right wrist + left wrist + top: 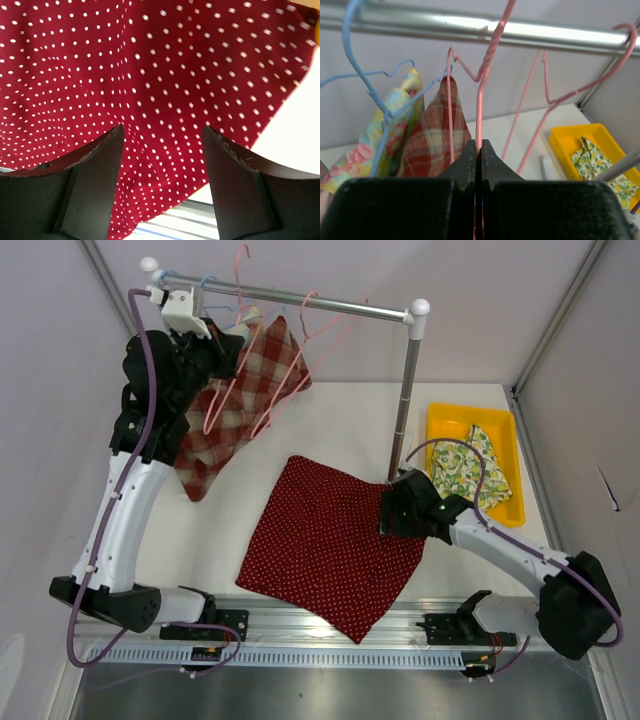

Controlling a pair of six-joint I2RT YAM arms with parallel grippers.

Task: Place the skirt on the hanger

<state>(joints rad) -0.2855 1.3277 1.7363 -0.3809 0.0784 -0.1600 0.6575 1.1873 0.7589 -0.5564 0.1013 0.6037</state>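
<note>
The skirt (320, 540), dark red with white dots, lies flat on the table in front of the rail. It fills the right wrist view (150, 65). My right gripper (392, 512) hovers at its right edge, open (162, 129), with cloth under both fingers and nothing between them. A pink wire hanger (479, 100) is up at the rail, its hook (243, 260) raised above the bar. My left gripper (480, 142) is shut on the wire below its twisted neck, high at the rail's left end (225, 355).
The metal rail (300, 302) also carries a second pink hanger (555, 100), a blue hanger (360, 75) with floral cloth, and a red plaid cloth (235, 405). A yellow bin (512, 455) holding a floral garment stands at the right. The rail's post (404, 400) rises beside the skirt.
</note>
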